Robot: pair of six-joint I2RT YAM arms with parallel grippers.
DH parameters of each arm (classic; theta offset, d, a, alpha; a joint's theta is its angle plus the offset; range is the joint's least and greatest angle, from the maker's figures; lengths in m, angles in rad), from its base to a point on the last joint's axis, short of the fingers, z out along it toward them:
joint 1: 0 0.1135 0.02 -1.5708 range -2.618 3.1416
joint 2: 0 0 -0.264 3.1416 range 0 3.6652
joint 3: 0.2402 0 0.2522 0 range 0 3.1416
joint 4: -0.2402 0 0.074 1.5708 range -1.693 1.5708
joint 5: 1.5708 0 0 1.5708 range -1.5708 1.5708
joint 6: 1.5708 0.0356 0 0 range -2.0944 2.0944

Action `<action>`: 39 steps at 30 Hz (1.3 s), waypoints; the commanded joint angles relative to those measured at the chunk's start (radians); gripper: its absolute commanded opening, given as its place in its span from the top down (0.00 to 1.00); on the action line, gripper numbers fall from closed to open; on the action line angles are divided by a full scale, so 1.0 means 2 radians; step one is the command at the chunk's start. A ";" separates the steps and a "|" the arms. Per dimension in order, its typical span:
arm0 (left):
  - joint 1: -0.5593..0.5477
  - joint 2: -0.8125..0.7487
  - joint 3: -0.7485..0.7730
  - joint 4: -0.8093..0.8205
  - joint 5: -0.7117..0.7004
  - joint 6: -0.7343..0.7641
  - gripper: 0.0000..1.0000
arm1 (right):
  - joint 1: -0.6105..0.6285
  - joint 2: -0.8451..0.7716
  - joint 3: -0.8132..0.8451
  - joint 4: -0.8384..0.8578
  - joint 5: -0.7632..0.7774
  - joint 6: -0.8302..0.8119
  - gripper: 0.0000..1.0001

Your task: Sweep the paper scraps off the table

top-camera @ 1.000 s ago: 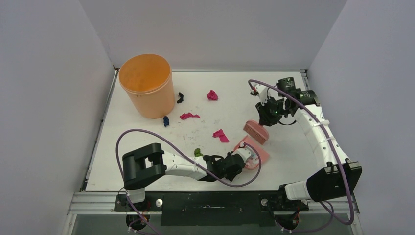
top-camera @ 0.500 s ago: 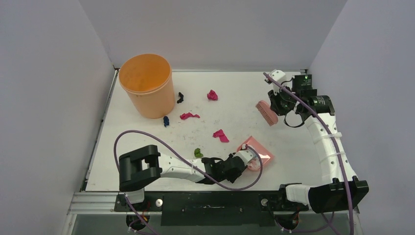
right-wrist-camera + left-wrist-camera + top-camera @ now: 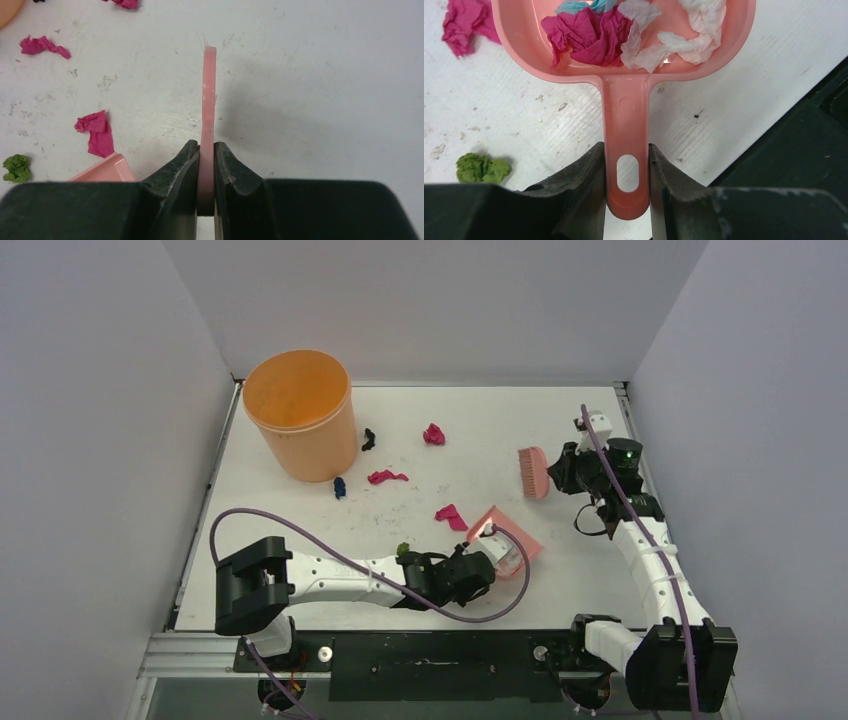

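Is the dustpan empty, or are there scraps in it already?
Not empty: the left wrist view shows magenta, white and teal paper scraps lying in the dustpan.

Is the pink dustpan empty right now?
No, the left wrist view shows the dustpan holding a magenta scrap, white scraps and a bit of teal paper.

Setting: we log this as a robotics lab test cell. We see a white, scuffed table (image 3: 480, 430) boxed in by plain grey walls (image 3: 100, 440), with a metal frame (image 3: 190, 652) along its near edge. The left arm (image 3: 330, 578) and the right arm (image 3: 650, 560) are mounted there. Purple cables (image 3: 245, 512) loop loose above the tabletop.
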 commanded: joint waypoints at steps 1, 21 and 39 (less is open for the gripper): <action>0.008 -0.041 0.034 -0.058 -0.030 -0.011 1.00 | -0.037 -0.059 -0.086 0.179 -0.089 0.075 0.95; 0.236 -0.100 0.180 -0.173 0.013 0.007 1.00 | -0.060 -0.039 -0.100 0.196 -0.140 0.059 0.95; 0.494 -0.118 0.272 -0.158 0.203 -0.063 1.00 | -0.070 -0.063 -0.107 0.197 -0.142 0.060 0.95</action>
